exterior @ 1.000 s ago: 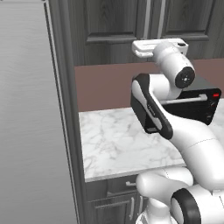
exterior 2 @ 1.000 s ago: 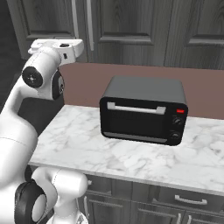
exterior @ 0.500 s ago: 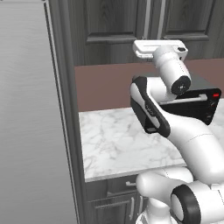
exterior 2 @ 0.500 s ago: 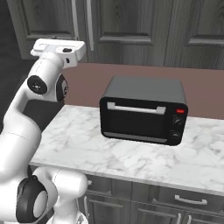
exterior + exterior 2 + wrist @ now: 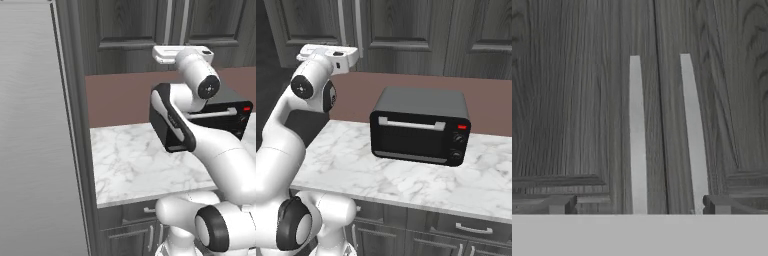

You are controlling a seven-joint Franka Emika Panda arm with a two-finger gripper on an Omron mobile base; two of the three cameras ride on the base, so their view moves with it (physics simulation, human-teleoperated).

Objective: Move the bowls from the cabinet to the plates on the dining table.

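At the cabinet [image 5: 587, 100] handles [image 5: 637, 135], the gripper [image 5: 637, 205] has risen (jaws spread).

The cabinet [image 5: 406, 30] hangs on the wall above the surface [image 5: 406, 175], its two doors shut and meeting at a seam, with one handle [image 5: 637, 135] left of the seam and another handle [image 5: 693, 135] right of it. The oven [image 5: 420, 125] stands on the surface toward its back, below the cabinet. Drawers [image 5: 456, 227] sit under the surface. The gripper [image 5: 637, 206] is raised before the cabinet doors, facing the two handles, left of the oven.
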